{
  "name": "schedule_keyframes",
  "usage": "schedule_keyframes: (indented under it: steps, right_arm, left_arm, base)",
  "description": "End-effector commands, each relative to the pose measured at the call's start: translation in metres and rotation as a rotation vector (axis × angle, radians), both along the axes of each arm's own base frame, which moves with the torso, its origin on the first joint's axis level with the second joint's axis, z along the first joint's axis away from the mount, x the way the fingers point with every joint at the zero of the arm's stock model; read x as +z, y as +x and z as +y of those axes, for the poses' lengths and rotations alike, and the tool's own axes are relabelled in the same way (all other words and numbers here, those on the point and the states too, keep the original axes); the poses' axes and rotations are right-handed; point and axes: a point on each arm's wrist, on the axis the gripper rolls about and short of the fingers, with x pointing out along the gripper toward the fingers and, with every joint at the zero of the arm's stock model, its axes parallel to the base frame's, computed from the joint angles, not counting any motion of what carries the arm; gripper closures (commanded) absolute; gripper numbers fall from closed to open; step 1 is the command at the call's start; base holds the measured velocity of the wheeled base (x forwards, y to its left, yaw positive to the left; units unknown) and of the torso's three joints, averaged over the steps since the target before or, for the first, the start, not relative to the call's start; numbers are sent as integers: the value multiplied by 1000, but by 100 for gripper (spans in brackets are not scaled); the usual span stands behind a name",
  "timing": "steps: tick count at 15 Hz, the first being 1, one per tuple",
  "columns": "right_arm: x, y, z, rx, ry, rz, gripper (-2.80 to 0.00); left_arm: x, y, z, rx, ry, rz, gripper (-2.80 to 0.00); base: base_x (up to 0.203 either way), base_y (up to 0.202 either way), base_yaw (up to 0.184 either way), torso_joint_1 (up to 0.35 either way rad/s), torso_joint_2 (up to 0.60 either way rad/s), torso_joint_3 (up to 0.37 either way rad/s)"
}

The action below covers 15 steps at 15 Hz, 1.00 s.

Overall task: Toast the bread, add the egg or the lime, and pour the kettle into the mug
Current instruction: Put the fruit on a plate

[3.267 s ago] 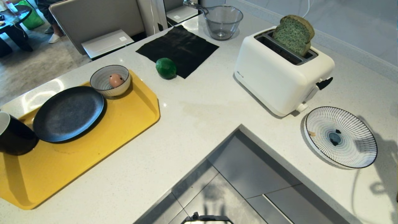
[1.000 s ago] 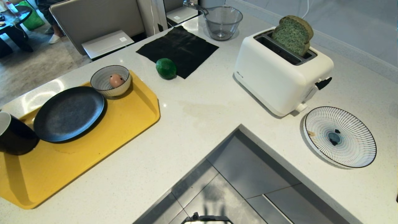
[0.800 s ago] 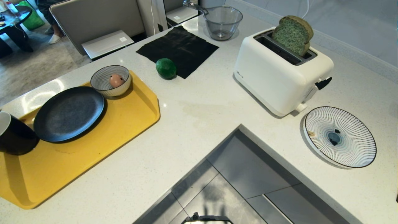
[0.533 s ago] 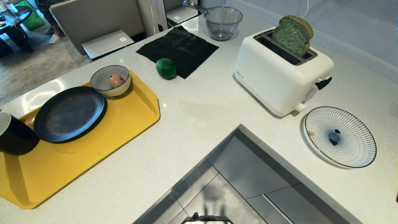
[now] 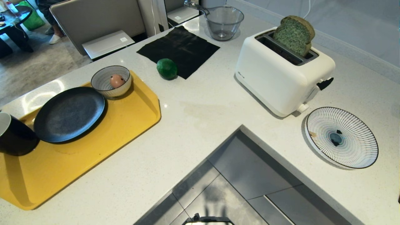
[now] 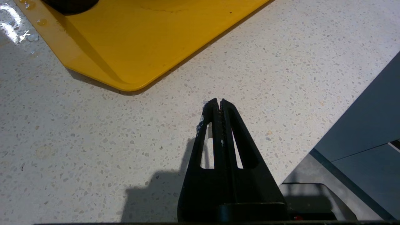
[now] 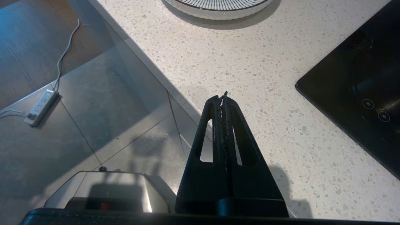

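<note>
Left wrist view: the left gripper (image 6: 217, 101) hangs over bare speckled countertop (image 6: 93, 140) with its two black fingers pressed flat together and nothing between them. Just beyond its tips lies the rounded corner of the yellow tray (image 6: 131, 47). The right wrist view shows the right gripper (image 7: 222, 97) likewise closed tight and empty, poised over the counter's edge (grey floor tiles and a white power strip (image 7: 40, 107) show below), with the striped plate (image 7: 218, 6) ahead of it and a black induction hob (image 7: 359, 103) off to one side.

Neither arm appears in the head view. There, the bread (image 5: 295, 34), a green slice with a darker crust, stands upright in the far slot of the white toaster (image 5: 281, 78), most of it above the top. The lime (image 5: 167, 68) sits on the counter at the near edge of a black cloth (image 5: 178, 47). On the tray, a small striped bowl (image 5: 103, 82) holds a brown egg (image 5: 116, 80), touching a dark oval plate (image 5: 68, 114); the mug (image 5: 14, 137), black with a white inside, stands at the tray's left end, partly cut off by the frame. The kettle, a clear vessel with a handle, stands at the far side of the counter.
</note>
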Motion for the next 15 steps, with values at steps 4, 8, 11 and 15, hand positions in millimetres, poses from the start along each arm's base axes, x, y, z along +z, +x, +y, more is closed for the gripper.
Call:
schedule_keyframes:
  steps: [4, 8, 11, 15]
  right_arm:
    - [0, 0, 0, 0, -1, 2, 0]
    - [0, 0, 0, 0, -1, 2, 0]
    - [0, 0, 0, 0, -1, 2, 0]
    - [0, 0, 0, 1, -1, 2, 0]
  left_arm:
    - [-5, 1, 0, 1, -1, 16, 0]
    - [-5, 1, 0, 1, -1, 16, 0]
    - [-5, 1, 0, 0, -1, 16, 0]
    - [-5, 1, 0, 0, -1, 16, 0]
  base:
    - [0, 0, 0, 0, 0, 0]
    - [0, 0, 0, 0, 0, 0]
    - [0, 0, 0, 0, 0, 0]
    - [0, 0, 0, 0, 0, 0]
